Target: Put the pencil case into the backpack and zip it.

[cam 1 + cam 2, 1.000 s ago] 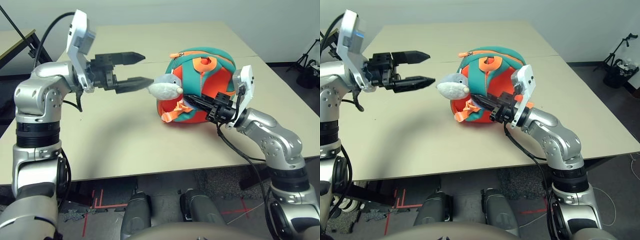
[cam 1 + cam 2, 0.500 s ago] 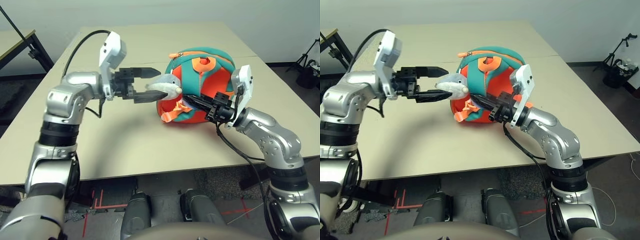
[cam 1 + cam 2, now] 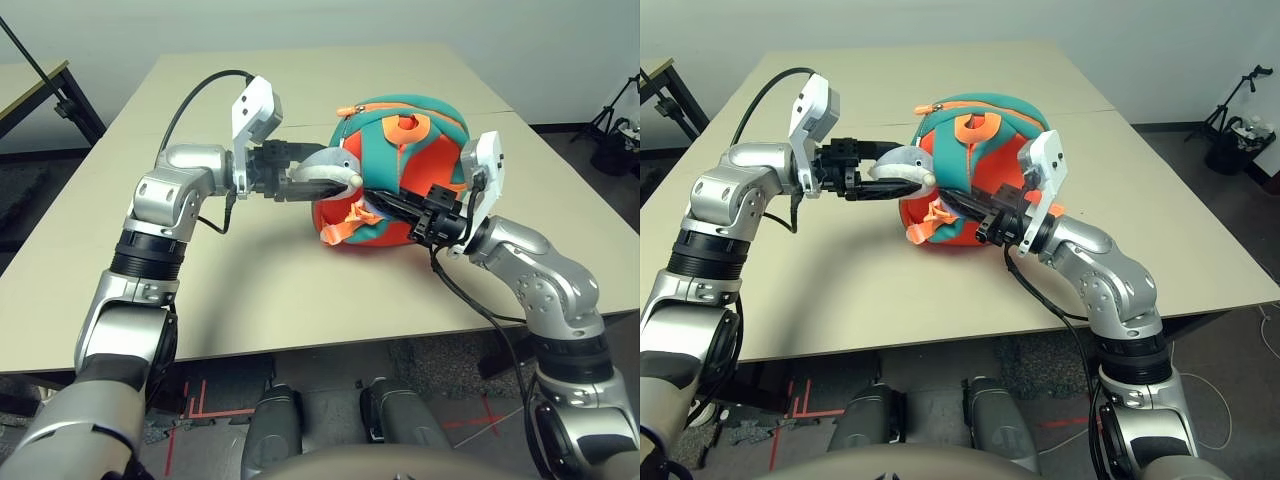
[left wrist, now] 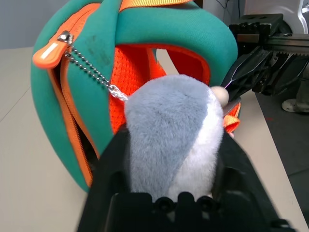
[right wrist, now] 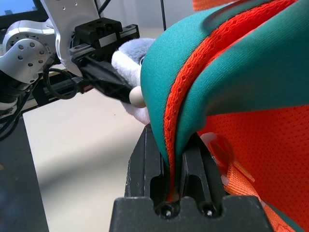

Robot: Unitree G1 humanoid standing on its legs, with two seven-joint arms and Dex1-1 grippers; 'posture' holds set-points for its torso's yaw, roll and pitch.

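On my left, my left gripper reached across the bare beige table, its fingers closing around the grey plush animal head, which hung in front of the backpack. The backpack sat upright at the table's middle: rounded, orange, teal-trimmed, its bead-chain zipper pull dangling beside the plush. On my right, my right gripper pinched a teal strap tight.
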